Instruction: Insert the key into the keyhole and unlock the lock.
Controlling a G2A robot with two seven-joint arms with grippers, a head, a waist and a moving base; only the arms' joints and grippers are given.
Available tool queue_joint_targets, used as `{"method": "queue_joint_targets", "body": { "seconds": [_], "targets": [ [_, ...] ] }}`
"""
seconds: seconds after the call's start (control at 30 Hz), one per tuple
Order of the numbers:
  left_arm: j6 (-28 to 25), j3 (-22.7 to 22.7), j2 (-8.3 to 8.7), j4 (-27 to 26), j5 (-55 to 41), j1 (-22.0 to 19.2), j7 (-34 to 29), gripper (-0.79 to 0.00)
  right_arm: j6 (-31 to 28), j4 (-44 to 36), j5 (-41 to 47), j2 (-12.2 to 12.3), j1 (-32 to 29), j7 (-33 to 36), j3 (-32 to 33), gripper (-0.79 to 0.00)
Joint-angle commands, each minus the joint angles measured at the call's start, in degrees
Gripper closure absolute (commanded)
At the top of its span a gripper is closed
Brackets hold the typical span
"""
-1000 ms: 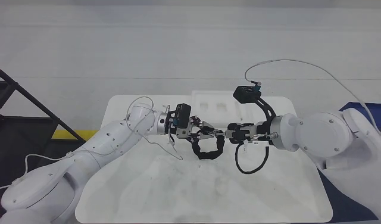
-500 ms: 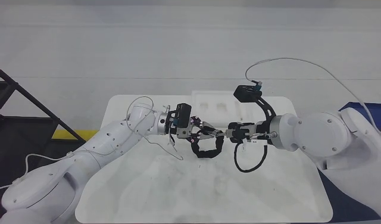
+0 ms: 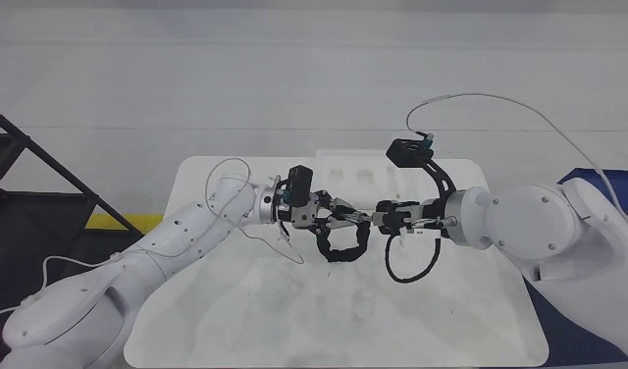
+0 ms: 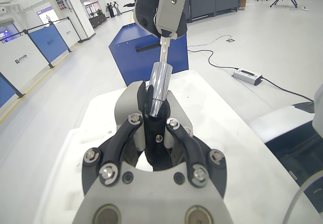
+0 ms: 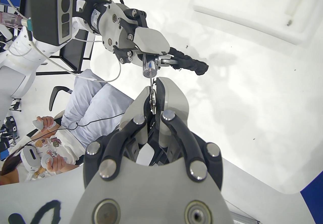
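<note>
Since a second ago the left arm's wrist has turned a little in the top view, its camera block sitting slightly nearer the desk's (image 3: 294, 315) far edge, while both tools and what they carry have stayed almost where they were, above the desk's middle. Left tool (image 4: 154, 95) is pressed onto the lock (image 3: 343, 246), its fingers pinching the dark sheathed part just behind the chrome cylinder (image 4: 159, 86), which sticks out past the fingertips and points at the other arm. From that cylinder the lock's black sheathed loop (image 5: 189, 63) hangs down toward the desk; whether it touches the surface cannot be told. Right tool (image 5: 152, 89) is closed on the head of the key (image 4: 164, 50), with a small ring showing between its fingers in the right wrist view. Key and cylinder are nearly in line, and the blade's tip meets the cylinder's end face at the keyhole (image 5: 149, 73); most of the blade is still bare between the two tools, and how deep the tip sits cannot be told. Beyond the tools, near the far edge, a white foam tray (image 5: 252, 16) with rectangular recesses lies on the desk.
</note>
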Motion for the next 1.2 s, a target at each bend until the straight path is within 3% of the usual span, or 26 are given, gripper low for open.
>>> {"method": "queue_joint_targets", "body": {
  "seconds": [0.0, 0.73, 0.77, 0.8, 1.0, 1.17],
  "targets": [
    [-0.27, -0.12, 0.04, 0.01, -0.51, 0.05, -0.27, 0.0, -0.03, -0.06, -0.02, -0.04, -0.05, -0.22, 0.01, 0.0],
    [-2.26, -1.14, -0.25, -1.25, -0.2, 0.14, -2.26, 0.0, -0.29, 1.41, 0.18, -1.04, 1.43, 0.34, -2.25, -0.009],
    [-2.48, -1.2, -0.3, -1.1, -0.45, 0.22, -2.49, 0.0, -0.38, 1.63, 0.41, -1.1, 1.55, 0.43, -2.29, -0.566],
    [-2.73, -1.27, -0.35, -0.92, -0.72, 0.29, -2.74, 0.0, -0.57, 1.76, 0.54, -1.15, 1.67, 0.54, -2.35, -0.785],
    [-4.59, -1.93, -0.7, -0.07, -3.1, 0.79, -4.6, 0.0, -2.98, 2.74, 2.03, -1.56, 1.97, 0.04, -2.59, -0.785],
    [-6.46, -2.41, -0.89, 2.02, -5.5, 1.2, -6.47, 0.0, -8.38, 2.39, -0.15, -1.69, 2.05, -0.34, -3.27, -0.785]
  ]
}}
